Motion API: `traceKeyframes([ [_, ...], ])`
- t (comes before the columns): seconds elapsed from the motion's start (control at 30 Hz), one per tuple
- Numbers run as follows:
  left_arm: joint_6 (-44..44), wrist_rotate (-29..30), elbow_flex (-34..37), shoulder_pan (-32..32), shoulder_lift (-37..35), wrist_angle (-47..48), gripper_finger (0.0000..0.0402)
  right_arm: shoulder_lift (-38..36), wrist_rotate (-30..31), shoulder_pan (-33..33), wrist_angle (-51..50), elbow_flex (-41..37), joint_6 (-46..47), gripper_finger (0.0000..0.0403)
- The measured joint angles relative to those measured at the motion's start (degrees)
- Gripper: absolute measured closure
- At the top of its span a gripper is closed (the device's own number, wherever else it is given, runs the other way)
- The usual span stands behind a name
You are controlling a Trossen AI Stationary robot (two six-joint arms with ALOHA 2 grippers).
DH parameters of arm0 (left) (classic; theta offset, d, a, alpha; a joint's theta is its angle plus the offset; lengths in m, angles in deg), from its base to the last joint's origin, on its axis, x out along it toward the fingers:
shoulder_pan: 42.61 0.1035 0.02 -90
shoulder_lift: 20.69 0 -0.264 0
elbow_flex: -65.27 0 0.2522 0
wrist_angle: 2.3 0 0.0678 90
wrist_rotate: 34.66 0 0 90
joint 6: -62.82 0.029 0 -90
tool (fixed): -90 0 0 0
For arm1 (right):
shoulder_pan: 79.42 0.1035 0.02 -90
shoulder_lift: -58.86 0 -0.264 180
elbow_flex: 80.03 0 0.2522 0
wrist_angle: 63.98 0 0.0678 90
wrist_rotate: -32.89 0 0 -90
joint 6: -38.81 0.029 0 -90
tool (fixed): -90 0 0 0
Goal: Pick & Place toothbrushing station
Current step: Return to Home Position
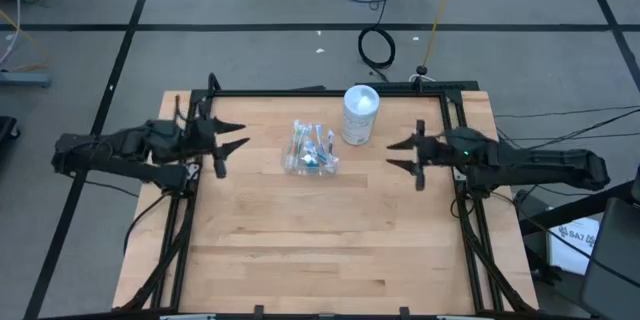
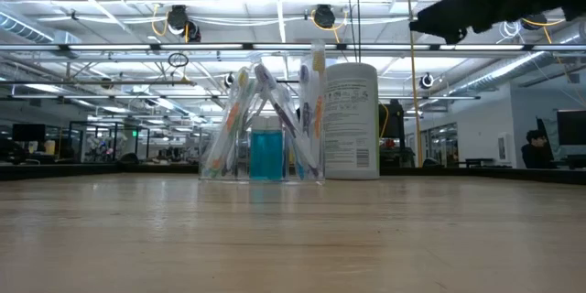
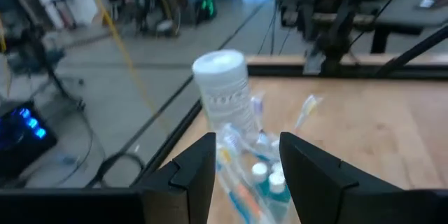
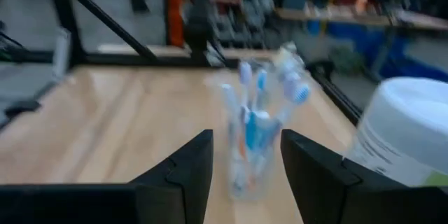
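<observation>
**Item: toothbrushing station.** Clear plastic cup (image 1: pixel 312 152) standing upright near the middle of the counter (image 1: pixel 330 230). It is packed with toothbrushes (image 2: pixel 240 119) that lean outward and cross above the rim. At least one small blue tube (image 2: pixel 266 154) stands among them; the count cannot be read.

**Neighbour:** white canister (image 1: pixel 361 113), upright, just beside the cup on its far right side. Whether the two touch cannot be told.

**Left gripper** (image 1: pixel 243 135): over the counter's left edge, well apart from the cup, jaws part open, holding nothing.

**Right gripper** (image 1: pixel 390 154): over the right edge, likewise clear of the cup, jaws part open and empty.

**Handling (judged):**
- The set is probably light.
- The cup wall looks thin, slick and easily squeezed out of shape.
- The load looks top-heavy, and the loose brushes are likely to shift or tip out if the cup is tilted.

**Hold (judged):**
- Take the cup low on its wall, below the spread of handles.
- Close gently from the side away from the canister.
- Keep the cup upright throughout.
</observation>
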Motion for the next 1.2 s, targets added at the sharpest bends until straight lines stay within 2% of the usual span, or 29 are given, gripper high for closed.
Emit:
traceKeyframes([
  [0.13,2.2,-0.2,9.7,-0.7,-7.1,-9.8,0.0236,-9.2,-2.6,0.0,6.6,-9.5,1.0,0.0242],
  [0.3,4.8,-0.4,20.1,-0.8,-15.4,-19.5,0.0236,-20.0,-2.7,0.0,13.9,-18.4,4.3,0.0241],
  [0.43,5.9,-0.4,26.1,-0.8,-21.2,-24.4,0.0236,-27.0,-2.9,0.0,14.4,-22.3,6.4,0.0241],
  [0.57,6.4,-0.5,29.9,-0.8,-26.5,-24.4,0.0236,-32.1,-3.9,0.0,12.6,-23.4,6.5,0.0242],
  [0.77,3.0,-4.3,35.3,-0.8,-32.9,-24.5,0.0236,-33.9,-10.1,0.0,9.0,-23.5,6.5,0.0243],
  [1.0,2.9,-5.1,43.5,-0.8,-34.0,-33.8,0.0236,-33.8,-10.3,0.0,7.7,-23.6,6.9,0.0244],
  [1.2,1.8,-6.0,43.4,-0.8,-33.9,-32.9,0.0236,-33.8,-10.3,0.0,7.7,-24.4,7.2,0.0247],
])
